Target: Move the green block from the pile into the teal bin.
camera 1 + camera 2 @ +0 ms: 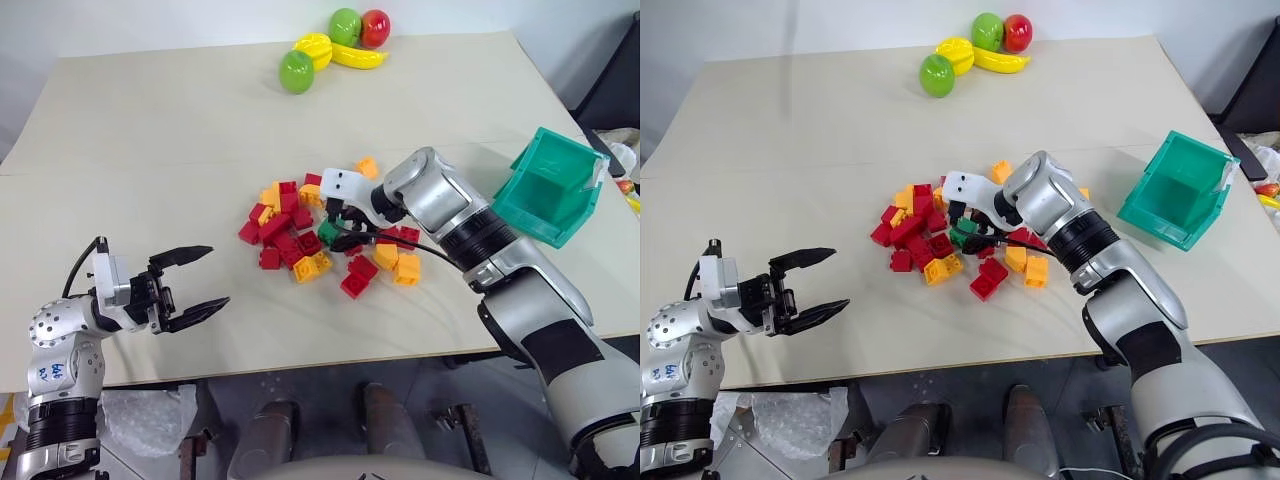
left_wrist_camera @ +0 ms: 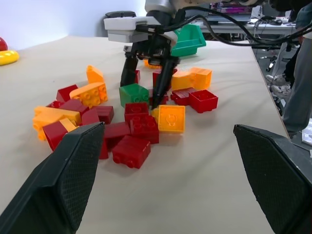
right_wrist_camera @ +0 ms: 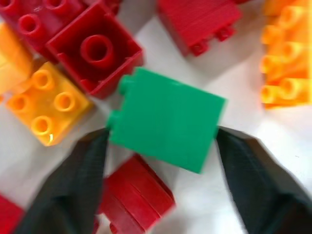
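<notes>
So the right gripper [image 2: 146, 80] is down in the pile [image 1: 320, 235], and the green block [image 3: 165, 124] sits right between its two fingers, one finger at each of two opposite sides. The jaws are apart, about a block's width, with the tips right up against those sides, but I can't tell for sure whether they're actually pressing on it yet. The block is lying on its side on the table, studs pointing sideways toward a red brick [image 3: 92, 51], so the fingers are lined up on the studded side and the side opposite it, which looks like a decent squeeze to me. The left gripper [image 1: 185, 290] hangs wide open and well away from the pile, so the right arm is clearly the nearer one. The bin [image 1: 555, 185] is off to the robot's right, well apart from the pile.
</notes>
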You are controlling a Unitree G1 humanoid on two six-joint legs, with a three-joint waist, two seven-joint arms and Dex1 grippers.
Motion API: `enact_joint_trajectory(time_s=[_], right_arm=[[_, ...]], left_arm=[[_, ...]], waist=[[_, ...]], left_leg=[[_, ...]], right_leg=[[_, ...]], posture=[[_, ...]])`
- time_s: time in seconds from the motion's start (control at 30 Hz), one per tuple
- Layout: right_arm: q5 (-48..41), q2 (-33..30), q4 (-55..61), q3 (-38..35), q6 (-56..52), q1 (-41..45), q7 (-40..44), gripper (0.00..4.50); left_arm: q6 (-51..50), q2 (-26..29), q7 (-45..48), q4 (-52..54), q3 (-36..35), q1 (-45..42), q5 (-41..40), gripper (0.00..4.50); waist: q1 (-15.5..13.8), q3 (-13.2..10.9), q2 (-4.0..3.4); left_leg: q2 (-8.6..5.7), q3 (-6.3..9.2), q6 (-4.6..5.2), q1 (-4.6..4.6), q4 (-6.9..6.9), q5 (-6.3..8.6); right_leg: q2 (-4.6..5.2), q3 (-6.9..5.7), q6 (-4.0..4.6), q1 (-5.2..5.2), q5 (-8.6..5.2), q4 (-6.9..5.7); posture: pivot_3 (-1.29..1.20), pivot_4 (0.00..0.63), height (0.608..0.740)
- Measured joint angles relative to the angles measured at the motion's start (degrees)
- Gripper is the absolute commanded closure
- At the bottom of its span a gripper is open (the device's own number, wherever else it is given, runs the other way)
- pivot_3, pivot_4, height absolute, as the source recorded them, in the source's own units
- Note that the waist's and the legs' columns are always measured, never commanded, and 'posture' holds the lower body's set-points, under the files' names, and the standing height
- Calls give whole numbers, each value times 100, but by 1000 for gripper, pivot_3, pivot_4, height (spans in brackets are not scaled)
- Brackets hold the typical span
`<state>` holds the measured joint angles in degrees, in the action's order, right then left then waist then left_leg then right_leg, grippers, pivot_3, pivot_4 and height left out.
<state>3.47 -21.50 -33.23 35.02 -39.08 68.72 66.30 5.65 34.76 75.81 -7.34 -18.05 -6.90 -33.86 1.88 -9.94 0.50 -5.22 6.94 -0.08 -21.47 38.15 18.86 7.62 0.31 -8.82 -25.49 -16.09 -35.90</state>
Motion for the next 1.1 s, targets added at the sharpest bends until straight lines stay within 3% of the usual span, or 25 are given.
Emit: enact_joint_trajectory(time_s=[0.07, 0.1, 0.37, 0.67, 0.93, 1.0, 1.1], right_arm=[[-20, 25, 5, -175, -46, -1, -22, 2604], [-50, 36, 31, -277, -87, -1, -32, 2723], [-138, 17, 456, -680, -351, -255, -99, 2723], [-339, -463, 1451, -1314, -650, -716, -304, 2723], [-629, -1447, 3103, -2855, -913, -2023, -1065, 2723], [-641, -2114, 3597, -3744, -950, -2709, -1399, 2723], [-531, -2797, 3653, -4541, -995, -3085, -1790, 2723]], left_arm=[[0, 0, 5, -38, 2, -80, 1, 0], [2, 0, 7, -41, 8, -152, 1, 0], [7, -31, 67, -269, 133, -407, 9, 0], [4, -141, 175, -486, 431, -840, 47, 0], [-116, -780, -75, -593, 1203, -1797, 416, 0], [-136, -1181, -295, -882, 1583, -2436, 732, 0], [-47, -1424, -475, -1341, 1812, -3034, 1021, 0]], waist=[[0, 0, 0], [-2, 0, 0], [5, 0, 0], [-22, 0, 0], [-157, 0, 1], [-299, -1, 1], [-303, 0, 1]], left_leg=[[0, 0, 0, 0, 0, 0], [0, 0, 0, 0, -1, 0], [-1, 0, 0, 0, -1, 0], [-3, 0, 0, -1, 0, 0], [-10, 8, 2, -11, 7, 1], [-19, 2, 8, -23, 16, 1], [-19, -22, 13, -20, 16, 3]], right_leg=[[0, 0, 0, 0, 0, 1], [0, -1, 0, 0, 0, 1], [1, 0, 0, 0, 0, 0], [3, -1, 0, 1, 0, 1], [4, -10, -2, 2, 1, 6], [9, -7, -13, 2, 7, 11], [5, 4, -19, 2, 10, 17]], posture=[[0, 150, 740], [0, 150, 740], [0, 150, 740], [0, 150, 740], [0, 150, 740], [0, 150, 740], [0, 150, 740]])
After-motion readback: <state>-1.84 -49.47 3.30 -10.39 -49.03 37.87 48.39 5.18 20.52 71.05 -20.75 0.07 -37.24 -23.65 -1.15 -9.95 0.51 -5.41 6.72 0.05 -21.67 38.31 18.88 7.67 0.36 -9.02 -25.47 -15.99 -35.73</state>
